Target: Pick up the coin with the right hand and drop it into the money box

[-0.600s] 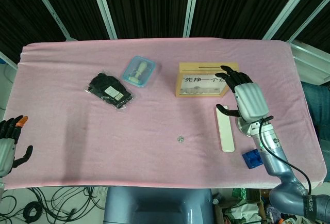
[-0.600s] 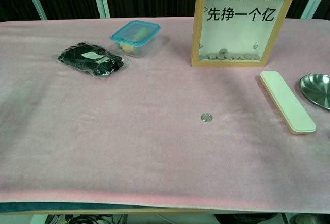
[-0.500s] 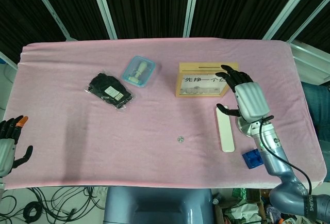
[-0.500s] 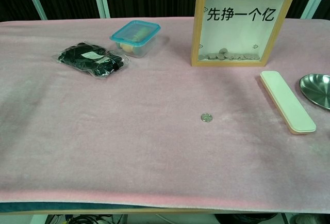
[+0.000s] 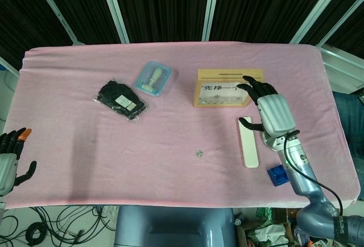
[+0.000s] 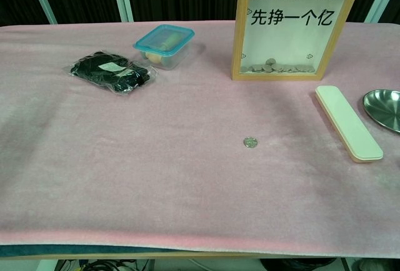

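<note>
Your small round silver coin lies flat on the pink cloth-covered table, alone near the middle front, well apart from both hands. Behind it and to the right stands the wooden-framed money box with a clear printed front; a shallow layer of coins rests along its bottom. Just beside the box, your right hand hovers with its fingers spread and nothing in them, the fingertips reaching over the box's right end. Below that hand a long cream-white case lies on the cloth, with a shiny metal dish to its right. Further left you see a teal-lidded clear plastic tub holding something pale, and a clear bag of black items. Your left hand sits off the table's left edge, fingers loosely apart, empty.
</note>
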Controlling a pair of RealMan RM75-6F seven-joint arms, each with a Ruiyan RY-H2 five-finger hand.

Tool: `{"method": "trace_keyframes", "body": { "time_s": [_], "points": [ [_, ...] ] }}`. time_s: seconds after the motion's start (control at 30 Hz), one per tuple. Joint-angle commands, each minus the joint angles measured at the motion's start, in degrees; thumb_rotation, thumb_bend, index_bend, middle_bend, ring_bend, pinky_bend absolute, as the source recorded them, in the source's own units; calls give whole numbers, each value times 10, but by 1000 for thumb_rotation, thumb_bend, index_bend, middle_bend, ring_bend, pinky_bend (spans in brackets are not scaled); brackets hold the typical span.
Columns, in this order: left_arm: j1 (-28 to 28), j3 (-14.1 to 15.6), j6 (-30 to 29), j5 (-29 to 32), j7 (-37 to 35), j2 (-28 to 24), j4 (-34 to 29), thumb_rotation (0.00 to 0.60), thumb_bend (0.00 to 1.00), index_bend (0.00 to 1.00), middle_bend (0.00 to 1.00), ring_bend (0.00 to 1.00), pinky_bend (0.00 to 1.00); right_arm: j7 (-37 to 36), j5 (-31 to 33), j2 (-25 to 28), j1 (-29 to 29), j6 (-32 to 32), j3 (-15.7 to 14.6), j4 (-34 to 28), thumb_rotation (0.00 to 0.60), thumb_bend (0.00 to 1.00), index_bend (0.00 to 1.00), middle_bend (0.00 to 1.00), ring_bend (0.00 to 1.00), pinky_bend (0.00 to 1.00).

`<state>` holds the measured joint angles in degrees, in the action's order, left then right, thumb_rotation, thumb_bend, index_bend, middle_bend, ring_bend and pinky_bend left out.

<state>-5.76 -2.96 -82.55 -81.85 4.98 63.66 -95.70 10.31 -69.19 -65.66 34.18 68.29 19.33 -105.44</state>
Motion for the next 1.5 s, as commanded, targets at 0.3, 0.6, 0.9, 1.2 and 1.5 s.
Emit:
{"method": "trace_keyframes", "body": {
  "time_s": [0.3,0.6,0.9,1.2,1.5],
  "points": [
    [3,3,-6,-5,7,1,-4,600,403,91,53,30,0,17,-10,-6,-4,8,-17,4,600,122,209,94,209,199],
    [3,4,-4,-4,7,0,-5,600,403,91,52,31,0,45,-14,11,-7,-3,-36,-14,600,122,209,268,395,352],
    [3,5,0,-1,9,-2,-8,600,403,91,51,32,0,87,12,37,-28,-63,-113,-71,600,226,255,704,815,935],
    [2,6,4,2,9,-4,-10,600,403,91,50,32,0,138,44,-52,-65,-39,-171,-41,600,199,301,857,938,1000],
    [1,7,8,4,7,-5,-10,600,403,93,50,32,0,153,99,-132,-60,-43,-159,30,600,179,301,878,958,1000]
  ]
}}
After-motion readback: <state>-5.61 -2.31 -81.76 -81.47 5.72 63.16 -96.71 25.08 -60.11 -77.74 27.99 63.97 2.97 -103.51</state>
